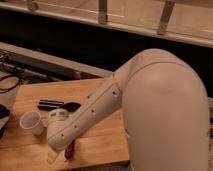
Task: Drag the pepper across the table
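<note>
The pepper [70, 149] is a small dark-red glossy piece lying on the table [100, 145] near its front edge. My gripper [57, 152] is at the end of the white arm, low over the table, just left of the pepper but still above it, not touching it. The wrist hides part of the pepper. The arm runs from the big white shoulder at the right down to the lower left.
A white cup [31, 121] stands left of the gripper. A black cylinder [50, 104] lies behind it, and a black pan [73, 106] is partly hidden by the arm. The table's front edge is right below the gripper. Cables lie at far left.
</note>
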Tool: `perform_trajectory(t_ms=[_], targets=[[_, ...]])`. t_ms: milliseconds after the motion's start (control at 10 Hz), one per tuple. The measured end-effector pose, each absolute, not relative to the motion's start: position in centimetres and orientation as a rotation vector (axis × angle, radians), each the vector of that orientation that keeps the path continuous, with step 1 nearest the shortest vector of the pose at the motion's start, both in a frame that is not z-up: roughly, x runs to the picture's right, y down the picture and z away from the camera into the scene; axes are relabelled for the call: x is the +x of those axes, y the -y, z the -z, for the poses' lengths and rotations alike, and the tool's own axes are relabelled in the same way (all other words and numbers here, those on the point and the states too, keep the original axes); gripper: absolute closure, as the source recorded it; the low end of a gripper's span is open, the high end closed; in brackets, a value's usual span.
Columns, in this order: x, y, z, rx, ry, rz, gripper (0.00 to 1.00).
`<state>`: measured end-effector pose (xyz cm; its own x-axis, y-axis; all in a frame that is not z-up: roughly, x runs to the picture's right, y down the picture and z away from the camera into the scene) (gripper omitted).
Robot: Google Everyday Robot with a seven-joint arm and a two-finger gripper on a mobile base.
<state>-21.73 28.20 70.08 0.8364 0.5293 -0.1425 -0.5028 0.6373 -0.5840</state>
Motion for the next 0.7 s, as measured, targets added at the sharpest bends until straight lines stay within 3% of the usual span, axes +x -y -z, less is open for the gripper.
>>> perform_trajectory(t_ms=[700], targets=[[-19.9,-28.8,-71.8,-0.677,-0.005,-0.629,0.08]])
